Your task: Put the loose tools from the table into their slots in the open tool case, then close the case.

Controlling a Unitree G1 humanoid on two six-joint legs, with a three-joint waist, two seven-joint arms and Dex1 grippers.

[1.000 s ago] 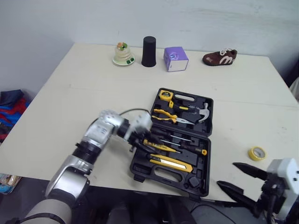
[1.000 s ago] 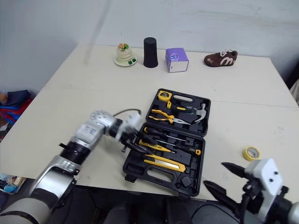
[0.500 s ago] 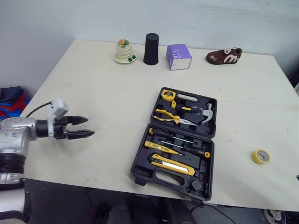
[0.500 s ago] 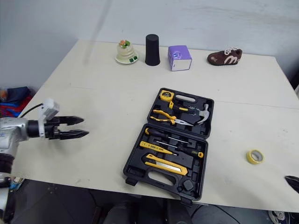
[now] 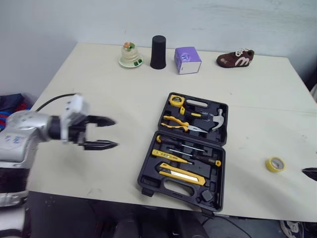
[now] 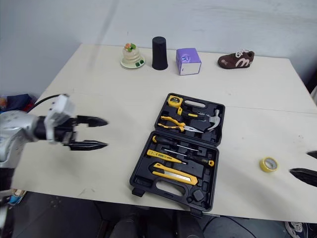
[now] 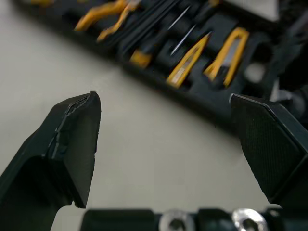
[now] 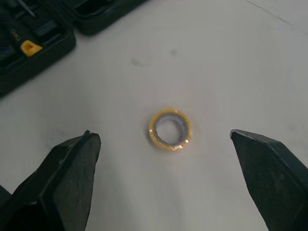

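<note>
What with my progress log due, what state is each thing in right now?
Tool case, open, both halves flat on the table.
Yellow tape roll, loose, lying flat on the table, outside the case.
Hammer, seated in the far half.
Pliers, seated in the far half.
Utility knife, seated in the near half.
Left hand, open, empty.
Right hand, open, empty, pointed at the tape roll.

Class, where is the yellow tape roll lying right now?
In the head views the yellow tape roll lies on the table at the robot's right, apart from the tool case, just ahead of the open right gripper.
</note>
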